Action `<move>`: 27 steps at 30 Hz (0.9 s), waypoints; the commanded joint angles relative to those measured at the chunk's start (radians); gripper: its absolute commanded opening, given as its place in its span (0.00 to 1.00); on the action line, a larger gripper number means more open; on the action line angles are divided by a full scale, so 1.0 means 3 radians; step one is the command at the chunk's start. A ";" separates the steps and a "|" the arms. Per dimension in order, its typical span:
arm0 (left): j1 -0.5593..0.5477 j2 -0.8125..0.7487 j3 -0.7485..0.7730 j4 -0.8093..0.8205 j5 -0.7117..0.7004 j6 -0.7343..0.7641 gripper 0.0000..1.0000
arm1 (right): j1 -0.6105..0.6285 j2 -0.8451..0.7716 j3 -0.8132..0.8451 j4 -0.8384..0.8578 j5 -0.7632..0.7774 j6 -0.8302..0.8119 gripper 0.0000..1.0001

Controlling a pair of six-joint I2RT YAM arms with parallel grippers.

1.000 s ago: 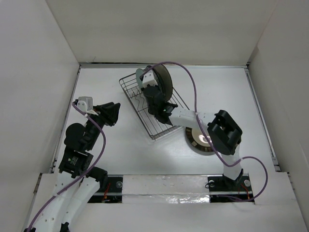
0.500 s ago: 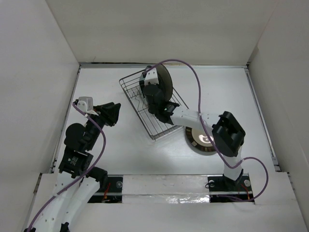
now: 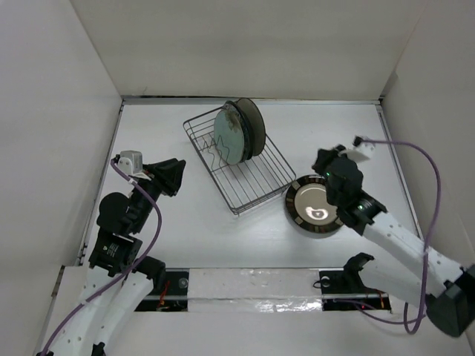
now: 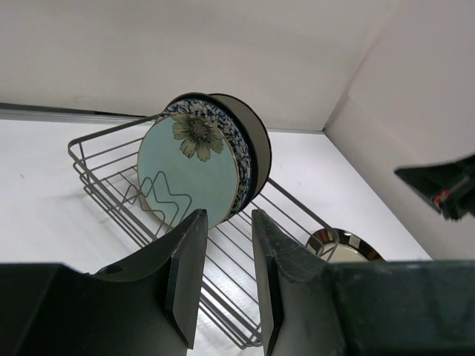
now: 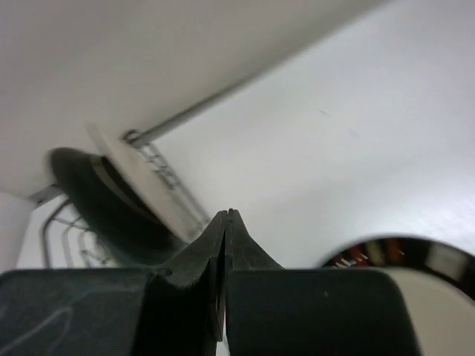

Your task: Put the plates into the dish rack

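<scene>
The dish rack (image 3: 256, 178) (image 4: 104, 185) sits tilted mid-table. Three plates stand upright at its far end: a pale green one with a flower (image 3: 228, 137) (image 4: 194, 174) in front, a blue-floral one (image 4: 239, 144) behind it, and a dark-rimmed one (image 3: 254, 124) at the back. Another dark-rimmed plate with a pale centre (image 3: 315, 206) (image 4: 343, 245) (image 5: 415, 259) lies flat on the table, right of the rack. My right gripper (image 3: 322, 158) (image 5: 226, 214) is shut and empty, high above the table near that plate's far edge. My left gripper (image 3: 174, 176) (image 4: 227, 216) hangs open and empty, left of the rack and facing it.
White walls enclose the table on the left, back and right. A purple cable (image 3: 415, 156) loops from the right wrist over the table's right side. Both arm bases stand at the near edge.
My right arm has let go of the pale green plate in the rack and swung back right over the flat plate, jaws closing. The left arm has stayed put.
</scene>
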 commanded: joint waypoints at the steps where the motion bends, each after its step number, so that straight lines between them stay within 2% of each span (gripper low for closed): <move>1: -0.0033 -0.0057 -0.0037 0.0142 0.0057 0.0001 0.27 | -0.0451 -0.0642 -0.0712 -0.1044 -0.0256 0.1174 0.00; 3: -0.0033 -0.0052 -0.0017 0.0132 0.0016 0.0001 0.27 | -0.0761 -0.1035 -0.1035 -0.1225 -0.0571 0.1347 0.00; 6: -0.0033 -0.0036 -0.0027 0.0142 0.0031 -0.0004 0.27 | -0.1054 -0.1170 -0.1280 -0.1190 -0.1159 0.1328 0.00; 9: -0.0033 -0.0092 -0.0027 0.0132 0.0011 -0.0004 0.28 | -0.1300 -0.0859 -0.1307 -0.1067 -0.1533 0.1231 0.03; 10: -0.0033 -0.0097 -0.0027 0.0121 -0.0004 -0.0004 0.28 | -0.1376 -0.0600 -0.1297 -0.0955 -0.1611 0.1175 0.05; 16: -0.0033 -0.0123 -0.0037 0.0132 0.0031 -0.0009 0.29 | -0.1571 0.0317 -0.0960 -0.0669 -0.1831 0.0817 0.11; 21: -0.0033 -0.0133 -0.0032 0.0116 0.0026 -0.0009 0.30 | -0.1852 0.1007 -0.0648 -0.0648 -0.1944 0.0663 0.11; 27: -0.0074 -0.0118 -0.0017 0.0086 -0.0045 0.0012 0.30 | -0.2200 0.1565 -0.0418 -0.0500 -0.2173 0.0541 0.09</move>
